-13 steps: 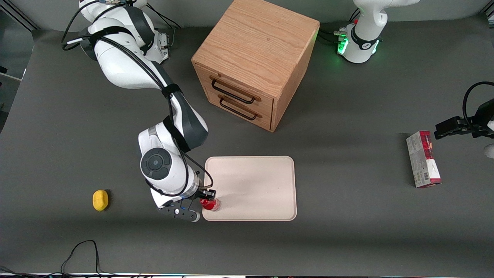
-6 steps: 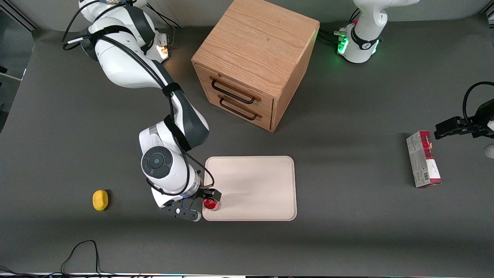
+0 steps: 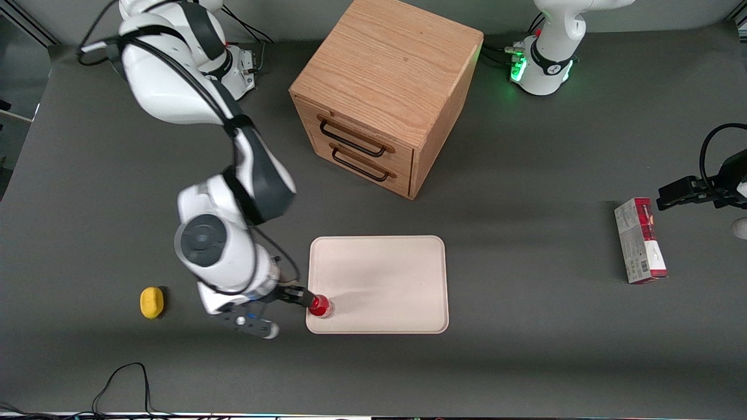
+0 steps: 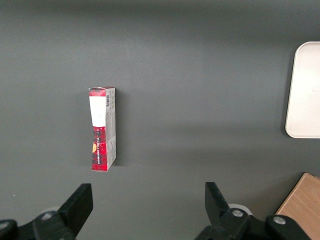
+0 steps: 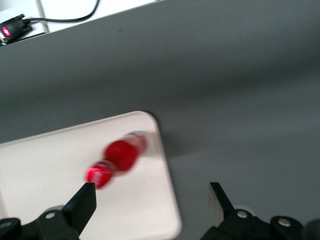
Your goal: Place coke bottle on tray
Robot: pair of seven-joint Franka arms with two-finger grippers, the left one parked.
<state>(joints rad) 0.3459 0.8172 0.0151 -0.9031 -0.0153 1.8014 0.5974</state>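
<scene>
The coke bottle (image 3: pixel 319 305) is a small red bottle with a red cap. It stands on the tray (image 3: pixel 379 280), at the corner nearest the front camera toward the working arm's end. My right gripper (image 3: pixel 286 298) hovers beside that corner, open, with one black fingertip close to the bottle's cap and nothing held. In the right wrist view the coke bottle (image 5: pixel 120 155) shows blurred on the pale tray (image 5: pixel 45 165), just ahead of the open gripper (image 5: pixel 151 195). The tray's edge runs between the two fingers.
A wooden two-drawer cabinet (image 3: pixel 385 93) stands farther from the front camera than the tray. A small yellow object (image 3: pixel 152 302) lies toward the working arm's end. A red-and-grey box (image 3: pixel 640 239) lies toward the parked arm's end. A black cable (image 3: pixel 122 379) loops near the table's front edge.
The gripper has come off the bottle and drawn back sideways toward the working arm's end. The bottle stays standing on the tray corner.
</scene>
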